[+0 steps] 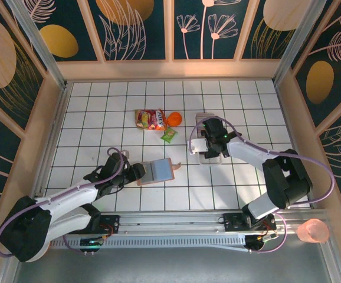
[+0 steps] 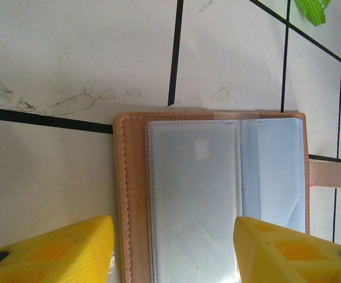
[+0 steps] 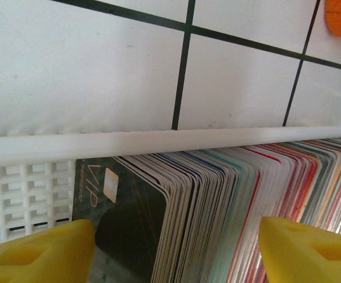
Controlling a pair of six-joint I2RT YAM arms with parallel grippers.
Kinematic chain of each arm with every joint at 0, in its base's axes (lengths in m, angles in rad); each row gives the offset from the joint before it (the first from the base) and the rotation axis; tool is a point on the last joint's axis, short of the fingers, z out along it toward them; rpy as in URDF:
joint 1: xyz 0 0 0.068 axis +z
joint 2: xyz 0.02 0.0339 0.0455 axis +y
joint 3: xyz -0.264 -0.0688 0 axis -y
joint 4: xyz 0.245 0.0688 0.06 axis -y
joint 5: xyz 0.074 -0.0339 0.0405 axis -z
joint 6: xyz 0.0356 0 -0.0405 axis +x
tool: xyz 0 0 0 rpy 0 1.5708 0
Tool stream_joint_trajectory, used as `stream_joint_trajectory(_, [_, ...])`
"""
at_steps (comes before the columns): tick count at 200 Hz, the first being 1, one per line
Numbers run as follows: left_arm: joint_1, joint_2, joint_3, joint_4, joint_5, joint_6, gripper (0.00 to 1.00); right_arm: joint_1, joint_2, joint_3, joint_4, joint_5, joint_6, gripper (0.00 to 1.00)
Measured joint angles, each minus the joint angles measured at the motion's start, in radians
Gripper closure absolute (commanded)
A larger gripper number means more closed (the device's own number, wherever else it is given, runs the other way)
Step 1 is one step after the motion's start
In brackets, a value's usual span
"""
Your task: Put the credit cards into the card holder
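Two pairs of jaws are being held open: left jaws over the salmon-pink leather-like card holder [image 2: 194,188], right jaws astride the striped row of plastic credit cards [image 3: 217,200].

Right end effector [image 3: 175,239]: the credit cards [image 3: 229,194] pack the gap between its spread fingers; the white tray rim [image 3: 158,141] bars the way just ahead, with bare bench [image 3: 88,65] beyond. Left end effector [image 2: 171,236]: the card holder [image 2: 217,177] lies between and ahead; open bench past it, green packet [image 2: 310,9] far ahead-right.
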Motion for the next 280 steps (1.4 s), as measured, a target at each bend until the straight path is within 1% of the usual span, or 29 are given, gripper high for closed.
stream_joint_trajectory(17, [0.000,0.000,0.000,0.000,0.000,0.000,0.46,0.003,-0.007,0.000,-0.001,0.000,0.001,0.33])
stream_joint_trajectory(34, [0.000,-0.006,0.000,0.000,0.000,0.000,0.47,0.003,-0.014,0.000,-0.004,0.000,-0.002,0.39])
stream_joint_trajectory(48, [0.000,-0.013,-0.001,0.000,0.000,0.000,0.48,0.005,-0.021,0.000,-0.010,0.000,-0.002,0.40])
stream_joint_trajectory(64, [0.000,-0.020,-0.001,0.000,0.000,0.000,0.49,0.007,-0.027,0.000,-0.012,0.000,-0.002,0.46])
stream_joint_trajectory(78, [0.000,-0.024,-0.001,0.000,0.000,-0.001,0.49,0.009,-0.031,0.000,-0.019,0.000,-0.002,0.49])
stream_joint_trajectory(99, [0.000,-0.030,-0.001,0.000,0.000,-0.001,0.50,0.009,-0.032,0.000,-0.028,-0.001,-0.003,0.57])
stream_joint_trajectory(118, [0.000,-0.036,-0.001,0.000,0.000,-0.001,0.50,0.011,-0.032,0.000,-0.037,-0.001,-0.002,0.60])
stream_joint_trajectory(135, [0.000,-0.039,-0.003,0.000,0.000,-0.001,0.51,0.014,-0.033,-0.002,-0.040,-0.001,-0.002,0.65])
stream_joint_trajectory(180, [0.000,-0.043,-0.010,-0.001,0.000,-0.001,0.53,0.014,-0.037,-0.002,-0.050,-0.001,-0.002,0.69])
stream_joint_trajectory(207, [0.000,-0.043,-0.010,-0.001,0.000,-0.002,0.53,0.014,-0.047,-0.002,-0.052,-0.001,-0.002,0.73])
stream_joint_trajectory(240, [0.000,-0.043,-0.010,-0.001,0.000,-0.002,0.53,0.016,-0.065,-0.002,-0.053,-0.001,-0.002,0.75])
stream_joint_trajectory(246, [0.000,-0.044,-0.010,-0.001,0.000,-0.002,0.53,0.016,-0.067,-0.002,-0.053,-0.001,-0.002,0.76])
stream_joint_trajectory(280, [0.000,-0.049,-0.010,-0.001,0.000,-0.002,0.54,0.016,-0.076,-0.007,-0.053,-0.003,-0.001,0.77])
